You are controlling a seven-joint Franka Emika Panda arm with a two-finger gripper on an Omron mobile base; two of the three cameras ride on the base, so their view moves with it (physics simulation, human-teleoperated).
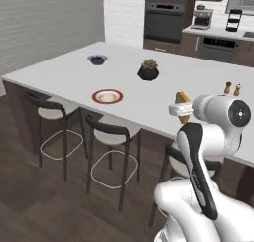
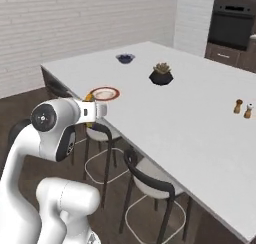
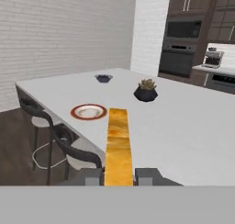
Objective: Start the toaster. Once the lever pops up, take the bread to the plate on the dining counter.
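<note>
Pale grey, the dining counter [image 1: 74,75] stretches ahead with the plate [image 3: 88,111] near its stool-side edge. The gripper [image 3: 119,176] pinches the bread [image 3: 118,145], held above the counter's edge (long axis pointing forward). The plate lies ahead and to the left, well apart from the slice.

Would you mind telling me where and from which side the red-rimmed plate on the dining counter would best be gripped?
Grip the plate at its rim, on the edge nearest the stools, coming in low from the counter's stool side. It lies flat on the dining counter close to that edge, so only the thin raised rim offers a pinch. The tool is meanwhile shut on the bread.
</note>
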